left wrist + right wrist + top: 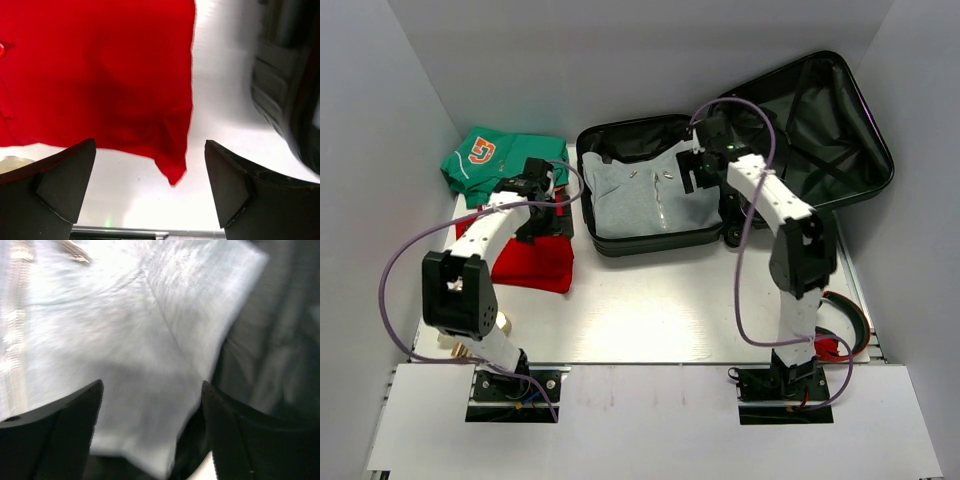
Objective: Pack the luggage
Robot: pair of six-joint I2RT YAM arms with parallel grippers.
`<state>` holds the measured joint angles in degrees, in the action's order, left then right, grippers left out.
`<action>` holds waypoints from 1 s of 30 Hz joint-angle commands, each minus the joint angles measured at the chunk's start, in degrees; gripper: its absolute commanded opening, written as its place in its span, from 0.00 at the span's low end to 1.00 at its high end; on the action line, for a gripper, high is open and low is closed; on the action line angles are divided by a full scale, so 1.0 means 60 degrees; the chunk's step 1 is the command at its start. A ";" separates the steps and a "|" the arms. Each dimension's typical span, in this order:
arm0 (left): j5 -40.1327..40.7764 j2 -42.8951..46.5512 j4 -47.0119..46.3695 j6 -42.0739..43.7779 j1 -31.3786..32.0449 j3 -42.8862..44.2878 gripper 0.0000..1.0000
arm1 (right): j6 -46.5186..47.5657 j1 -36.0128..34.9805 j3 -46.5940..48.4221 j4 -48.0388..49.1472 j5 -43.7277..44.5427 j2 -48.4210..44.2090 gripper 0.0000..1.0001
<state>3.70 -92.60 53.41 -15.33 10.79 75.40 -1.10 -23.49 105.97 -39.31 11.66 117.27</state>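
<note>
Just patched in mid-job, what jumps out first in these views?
The open black luggage at the far side of the table, a grey garment lying in its base and the right hand open just over it. To its left, the left hand hangs open by a red garment, with a green shirt beyond.

Rt wrist view: grey top (125, 340) blurred. Lft wrist view: red cloth (100, 75) cut off at 12 & 9 o'clock, luggage (287, 90) at 3.

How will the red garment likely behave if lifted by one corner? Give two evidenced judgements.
Probably floppy: the red garment lies flat with soft creases and a limp pointed corner. Likely light, being thin cloth, so it may unfold and trail rather than lift whole.
</note>
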 commanded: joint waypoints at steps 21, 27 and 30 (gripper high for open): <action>0.0234 -0.2668 -0.3508 0.2054 -0.0831 0.2418 1.00 | -0.0153 0.0076 -0.1856 -0.0157 -0.1489 -0.4121 0.90; -0.1114 -0.5424 -0.3890 0.3640 -0.0977 0.6177 1.00 | -0.0255 0.0076 -0.2018 -0.0684 -0.1023 -0.3975 0.90; -0.1847 -0.6682 -0.4579 0.2880 -0.1328 0.6984 1.00 | -0.0402 0.0062 -0.2061 -0.1196 -0.0846 -0.3872 0.90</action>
<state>-0.99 -129.16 28.42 1.76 4.71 112.73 -2.07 -23.27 93.91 -42.92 4.80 93.60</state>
